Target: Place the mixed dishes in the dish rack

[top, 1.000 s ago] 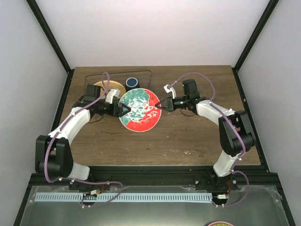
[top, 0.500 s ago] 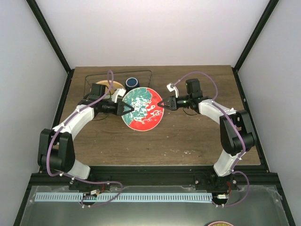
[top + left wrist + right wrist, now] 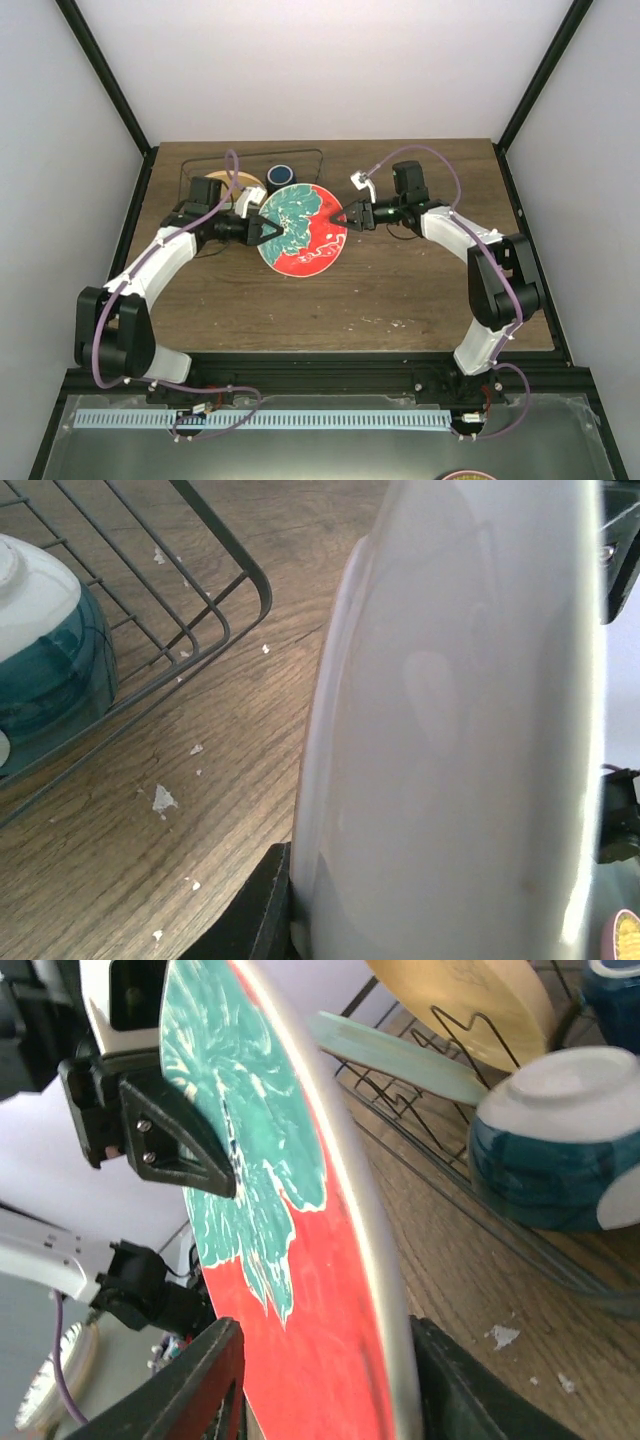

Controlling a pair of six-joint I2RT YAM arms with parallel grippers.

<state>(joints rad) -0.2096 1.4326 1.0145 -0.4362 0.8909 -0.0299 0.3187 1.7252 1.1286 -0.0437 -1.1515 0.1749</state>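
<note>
One rim pinched: left end effector [image 3: 262, 229] clamps & right end effector [image 3: 345, 217] releases red-green plate [image 3: 300, 240], on edge beside dish rack [image 3: 250, 152] near-right corner; prob. stiff, slick, breakable, so rim holds suit.

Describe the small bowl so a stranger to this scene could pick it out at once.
Find the grey wire dish rack at the table's back left. Inside it, next to the tilted-up red-and-green plate, sits the small bowl. It is rounded and teal with white patches, unlike the flat orange-yellow plate and the dark blue mug also in the rack.
</note>
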